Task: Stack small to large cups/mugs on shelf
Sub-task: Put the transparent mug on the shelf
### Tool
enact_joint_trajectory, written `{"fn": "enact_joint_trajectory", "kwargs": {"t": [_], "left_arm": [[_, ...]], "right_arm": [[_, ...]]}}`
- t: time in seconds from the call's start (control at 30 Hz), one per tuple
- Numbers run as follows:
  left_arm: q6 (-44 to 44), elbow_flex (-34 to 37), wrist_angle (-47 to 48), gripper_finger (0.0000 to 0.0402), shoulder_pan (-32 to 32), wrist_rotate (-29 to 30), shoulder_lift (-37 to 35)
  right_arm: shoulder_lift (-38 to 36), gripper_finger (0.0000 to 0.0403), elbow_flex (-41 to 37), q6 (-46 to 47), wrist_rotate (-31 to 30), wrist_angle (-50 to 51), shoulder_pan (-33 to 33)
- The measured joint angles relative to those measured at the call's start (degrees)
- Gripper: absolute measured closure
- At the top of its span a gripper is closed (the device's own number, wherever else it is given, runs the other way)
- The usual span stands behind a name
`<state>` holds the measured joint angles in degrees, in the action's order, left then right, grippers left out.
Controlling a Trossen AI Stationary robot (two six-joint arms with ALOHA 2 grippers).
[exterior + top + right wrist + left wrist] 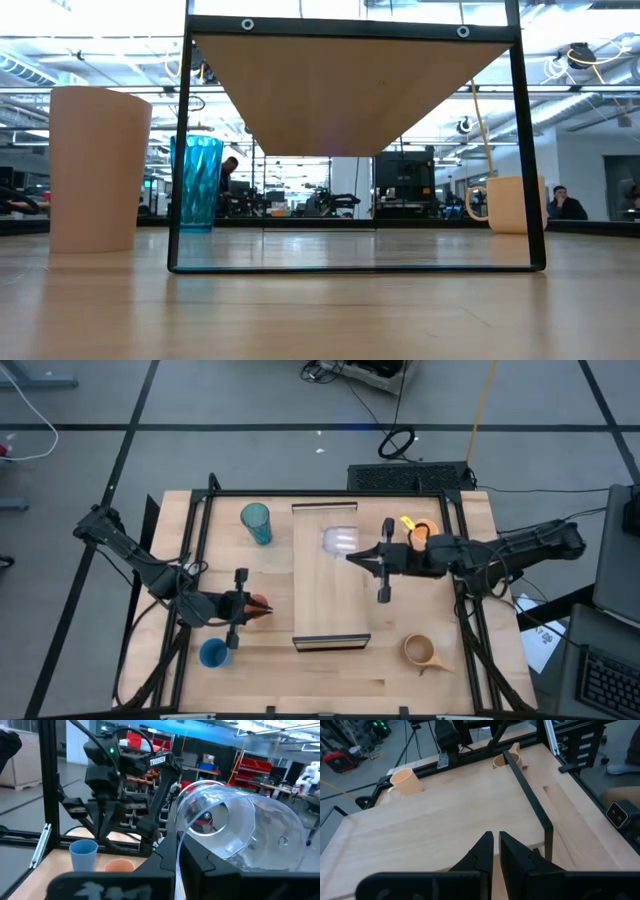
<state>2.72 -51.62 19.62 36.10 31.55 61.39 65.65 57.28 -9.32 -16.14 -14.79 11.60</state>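
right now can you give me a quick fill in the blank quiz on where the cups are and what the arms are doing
1. The right gripper is shut on the rim of the ____ cup.
2. That cup hangs over the ____, tipped on its side.
3. The small blue cup stands next to the ____ gripper.
4. The tall teal tumbler stands ____ on the table.

Missing words: clear glass; shelf; left; upright

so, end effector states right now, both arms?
Left end effector: closed, nothing visibly held.
Right end effector: closed on the clear glass cup.
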Motion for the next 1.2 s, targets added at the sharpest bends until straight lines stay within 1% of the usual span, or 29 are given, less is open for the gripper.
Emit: {"fn": "enact_joint_trajectory", "kwargs": {"t": [0.13, 0.23, 0.3, 0.4, 0.67, 0.87, 0.97, 1.2], "left_arm": [[-0.70, 0.00, -0.19, 0.0369, 0.00, 0.02, 0.00], [-0.92, 0.00, -0.22, 0.0369, 0.00, 0.11, 0.00], [-1.19, 0.00, -0.20, 0.0369, 0.00, 0.63, 0.00], [-2.11, 0.00, -0.20, 0.0369, -0.02, 1.27, 0.00], [-3.04, 0.00, -0.20, 0.0369, -0.07, 1.51, 0.00], [-3.02, 0.00, -0.11, 0.0369, -0.07, 1.51, 0.00], [-3.02, 0.00, -0.07, 0.0369, -0.07, 1.51, 0.00], [-2.97, 0.00, -0.07, 0.0369, -0.07, 1.51, 0.00]], "right_arm": [[-2.25, 0.0403, -3.59, -0.29, 0.00, -2.27, -0.02], [-3.03, 0.0403, -4.76, -0.58, -0.04, -2.59, 0.00], [-3.39, 0.0403, -5.25, -2.63, -0.03, -2.56, 0.00], [-3.46, 0.0403, -5.29, -9.45, -0.05, -2.71, 0.02], [-3.41, 0.0403, -5.33, -32.92, -0.05, -2.51, 0.06], [-3.41, 0.0403, -5.33, -43.50, -0.05, -2.52, 0.07], [-3.41, 0.0403, -5.33, -45.22, -0.05, -2.54, 0.09], [-3.41, 0.0403, -5.33, -44.35, -0.42, -2.51, 0.16]]}}
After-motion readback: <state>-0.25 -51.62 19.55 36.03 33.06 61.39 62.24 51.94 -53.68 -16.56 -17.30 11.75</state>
